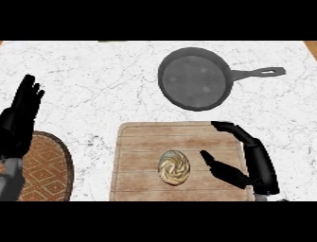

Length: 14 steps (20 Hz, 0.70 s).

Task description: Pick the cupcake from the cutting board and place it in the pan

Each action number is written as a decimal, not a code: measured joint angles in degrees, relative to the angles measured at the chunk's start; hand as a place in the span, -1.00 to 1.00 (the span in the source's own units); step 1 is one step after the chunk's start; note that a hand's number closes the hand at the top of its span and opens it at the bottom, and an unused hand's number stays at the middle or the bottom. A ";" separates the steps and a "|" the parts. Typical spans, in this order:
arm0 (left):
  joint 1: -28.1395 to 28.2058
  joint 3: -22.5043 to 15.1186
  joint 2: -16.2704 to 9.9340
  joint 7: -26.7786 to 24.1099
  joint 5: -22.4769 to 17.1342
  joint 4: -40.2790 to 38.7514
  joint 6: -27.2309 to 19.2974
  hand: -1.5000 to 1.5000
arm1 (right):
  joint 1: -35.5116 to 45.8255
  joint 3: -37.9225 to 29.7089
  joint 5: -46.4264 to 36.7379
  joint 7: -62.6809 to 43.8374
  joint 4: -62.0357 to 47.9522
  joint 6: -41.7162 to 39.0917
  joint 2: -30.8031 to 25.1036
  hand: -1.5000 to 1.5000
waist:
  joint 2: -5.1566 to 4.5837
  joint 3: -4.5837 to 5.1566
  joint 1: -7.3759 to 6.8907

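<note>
Nearest to me, the cupcake [174,167] sits on the cutting board [143,142], toward the board's near edge and about midway across it. My right hand [248,163] is over the board's right side, just beside the cupcake but not touching it; its thumb and fingers are spread apart and nothing is in them. Beyond the board's far edge, apart from it, lies the pan [194,79] with its handle pointing toward the counter's right edge. My left hand [17,120] rests with fingers straight near the counter's left edge, above a patterned mat [49,165]. My worry: closing from the side could nudge the cupcake leftward or tip it, since the fingers sit well behind it.
</note>
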State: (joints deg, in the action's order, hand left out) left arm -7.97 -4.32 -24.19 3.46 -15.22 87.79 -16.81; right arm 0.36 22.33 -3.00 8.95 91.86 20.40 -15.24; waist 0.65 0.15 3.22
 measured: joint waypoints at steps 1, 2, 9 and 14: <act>0.27 0.05 0.08 -0.43 0.05 -0.38 0.13 0.00 | -2.15 0.01 -2.35 0.42 1.83 2.37 -0.92 -1.00 | 0.10 0.04 0.41; 0.50 -0.01 0.17 -0.74 0.06 -0.47 0.37 0.00 | -4.54 0.03 -4.58 0.92 3.80 4.43 -2.03 -1.00 | 0.15 0.05 0.55; -0.87 -0.54 0.22 -0.59 0.76 -1.29 1.45 0.00 | -17.78 0.92 -16.36 -11.21 25.65 5.09 -15.17 -1.00 | 0.02 0.18 0.03; -1.63 -1.51 1.08 -0.66 1.77 -1.10 1.16 0.00 | -20.79 -1.09 -20.98 -27.20 39.46 -2.89 -25.09 -1.00 | -0.24 0.28 -0.92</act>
State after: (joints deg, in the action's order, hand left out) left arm -9.60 -5.82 -23.11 2.80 -13.45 86.69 -15.65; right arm -20.43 21.24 -23.99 -18.25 131.32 17.51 -40.33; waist 0.41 0.43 2.30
